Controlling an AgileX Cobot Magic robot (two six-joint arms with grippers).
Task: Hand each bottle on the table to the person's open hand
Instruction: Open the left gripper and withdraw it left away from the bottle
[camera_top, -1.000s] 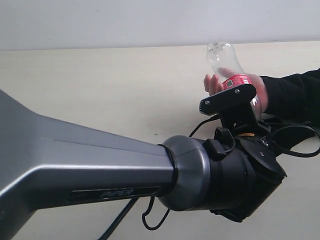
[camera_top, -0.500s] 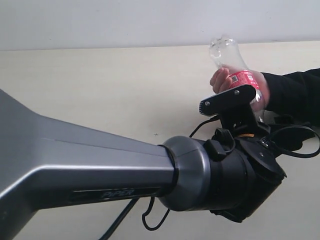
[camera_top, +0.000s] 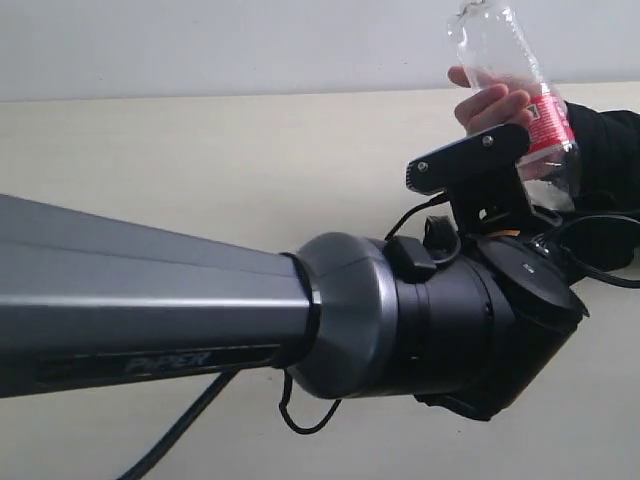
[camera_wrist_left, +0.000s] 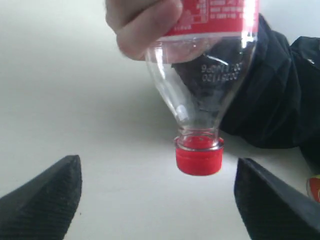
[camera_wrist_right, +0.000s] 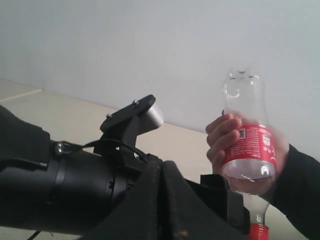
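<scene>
A person's hand (camera_top: 490, 105) holds the clear bottle with red label (camera_top: 515, 70), cap down, above the table (camera_top: 200, 180). In the left wrist view its red cap (camera_wrist_left: 199, 156) hangs free just beyond my left gripper (camera_wrist_left: 157, 200), which stands open with a wide empty gap between the fingers (camera_wrist_left: 50, 195). The right wrist view shows the same bottle (camera_wrist_right: 247, 145) in the hand (camera_wrist_right: 220, 140), while my right gripper (camera_wrist_right: 162, 200) is shut with nothing in it. The other bottles are out of view, except perhaps a red and yellow scrap (camera_wrist_left: 315, 187) at the frame's edge.
My left arm's grey body (camera_top: 150, 310) and black wrist (camera_top: 480, 330) fill the lower exterior view, with loose cables (camera_top: 300, 420) beneath. The person's black sleeve (camera_wrist_left: 275, 100) reaches in from the right. A pale wall (camera_top: 250, 45) stands behind the table.
The hand has lifted the red-labelled bottle up and to the right, clear of my left gripper. My left arm has shifted slightly in the exterior view.
</scene>
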